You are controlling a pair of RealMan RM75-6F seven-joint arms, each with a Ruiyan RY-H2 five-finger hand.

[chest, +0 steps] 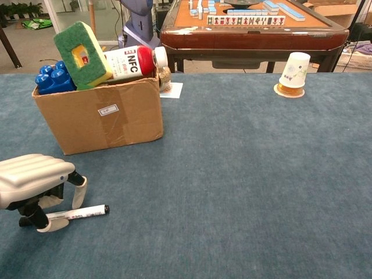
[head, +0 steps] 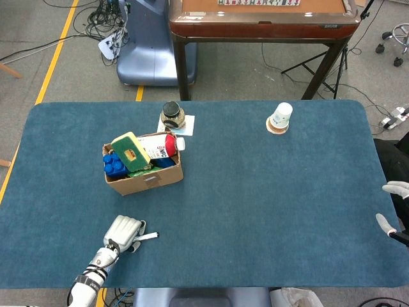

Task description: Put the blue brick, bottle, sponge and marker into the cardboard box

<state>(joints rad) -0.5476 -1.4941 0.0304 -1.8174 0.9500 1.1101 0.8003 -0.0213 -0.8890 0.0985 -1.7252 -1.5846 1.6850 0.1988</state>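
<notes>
More than 3 items sit in the brown cardboard box (chest: 104,113); the left hand (chest: 32,180), fingers apart, arches over the white marker (chest: 78,213).

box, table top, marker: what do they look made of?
Cardboard box: brown corrugated card, matte, with a taped seam and a small white label. Table: top looks like short-pile blue fabric or felt, going by the mottled nap and lack of glare. Marker: probably smooth plastic, white barrel with a black cap, faint sheen.
</notes>
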